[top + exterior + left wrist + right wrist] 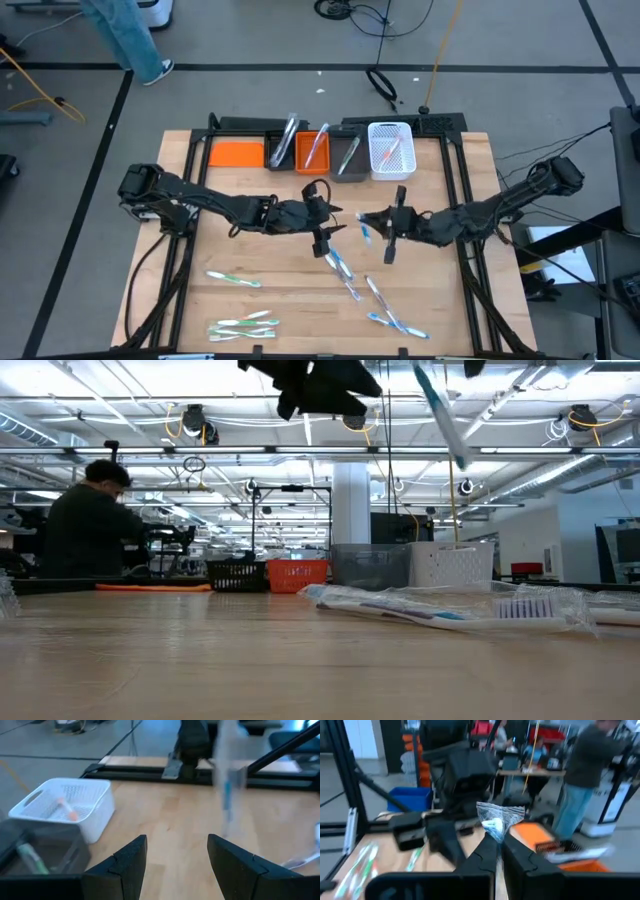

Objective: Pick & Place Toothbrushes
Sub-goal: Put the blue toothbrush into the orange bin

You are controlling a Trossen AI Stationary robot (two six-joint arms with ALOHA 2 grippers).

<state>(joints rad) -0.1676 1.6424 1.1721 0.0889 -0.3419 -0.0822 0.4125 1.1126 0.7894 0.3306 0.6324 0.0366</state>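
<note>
Wrapped toothbrush (440, 610) lies closest to low camera, flat on table (200, 660). Right gripper (368, 226) at centre, fingers pinched shut on blue toothbrush (495, 822) in clear wrapper, lifted off wood. Left gripper (322, 232) just at its 9 o'clock, fingers apart, nothing between them. Loose toothbrushes (240, 325) scattered toward 6 o'clock; bins (390, 150) lined at 12 o'clock, some holding brushes.
</note>
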